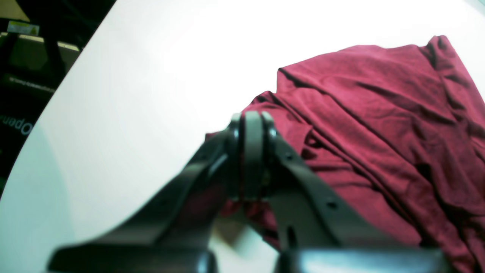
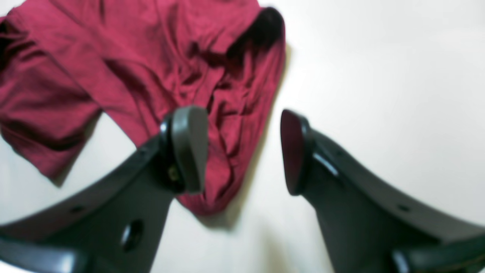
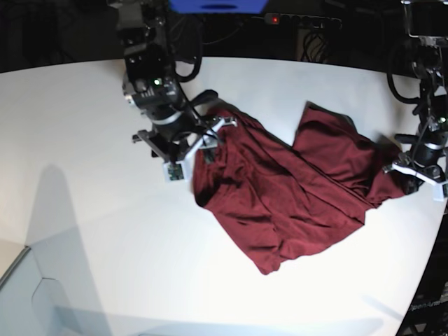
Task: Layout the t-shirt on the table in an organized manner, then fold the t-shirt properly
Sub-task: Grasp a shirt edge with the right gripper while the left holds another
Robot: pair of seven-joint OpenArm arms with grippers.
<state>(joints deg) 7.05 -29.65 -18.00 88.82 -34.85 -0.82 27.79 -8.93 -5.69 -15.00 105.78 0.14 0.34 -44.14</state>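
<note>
The dark maroon t-shirt [image 3: 287,189] lies crumpled and wrinkled across the middle of the white table [image 3: 84,161]. At the shirt's far-left end my right gripper [image 3: 199,143] hovers well above the cloth. The right wrist view shows the right gripper [image 2: 242,151] open and holding nothing, one finger [image 2: 189,148] over the t-shirt [image 2: 151,57] and the other over bare table [image 2: 379,76]. My left gripper [image 3: 414,175] sits at the shirt's right edge. In the left wrist view the left gripper [image 1: 252,151] is shut with maroon t-shirt [image 1: 379,113] fabric bunched at its pads.
The table's curved edge [image 1: 57,94] runs along the left of the left wrist view, with dark equipment [image 1: 22,94] beyond it. Behind the table are a power strip [image 3: 301,21] with a red light, cables and a blue object [image 3: 217,5].
</note>
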